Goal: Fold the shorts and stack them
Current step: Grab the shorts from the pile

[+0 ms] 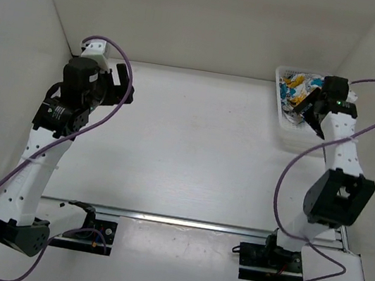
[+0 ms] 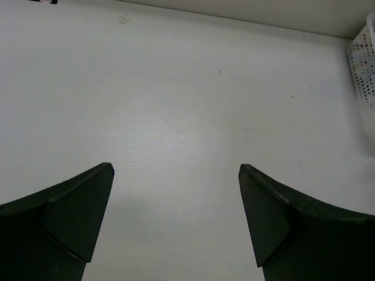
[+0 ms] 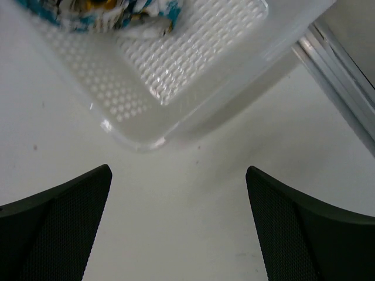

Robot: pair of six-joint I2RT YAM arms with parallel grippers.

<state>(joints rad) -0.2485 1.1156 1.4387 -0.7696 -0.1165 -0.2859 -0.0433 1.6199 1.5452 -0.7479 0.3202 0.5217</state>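
Note:
The shorts [image 1: 297,86], white with teal, yellow and black print, lie bunched in the white mesh basket [image 1: 287,125] at the far right of the table. In the right wrist view they show at the top edge [image 3: 99,12], in the far part of the basket [image 3: 176,76]. My right gripper [image 1: 312,107] hangs over the basket's near end, open and empty; in its own view [image 3: 179,172] the jaws stand wide apart over bare table just before the basket's corner. My left gripper [image 1: 124,88] is far left, open and empty [image 2: 176,170] above the bare table.
The table is boxed in by white walls at the left, back and right. A metal rail [image 3: 340,70] runs along the right side by the basket. The basket's edge [image 2: 364,70] shows at the right of the left wrist view. Purple cables loop off both arms.

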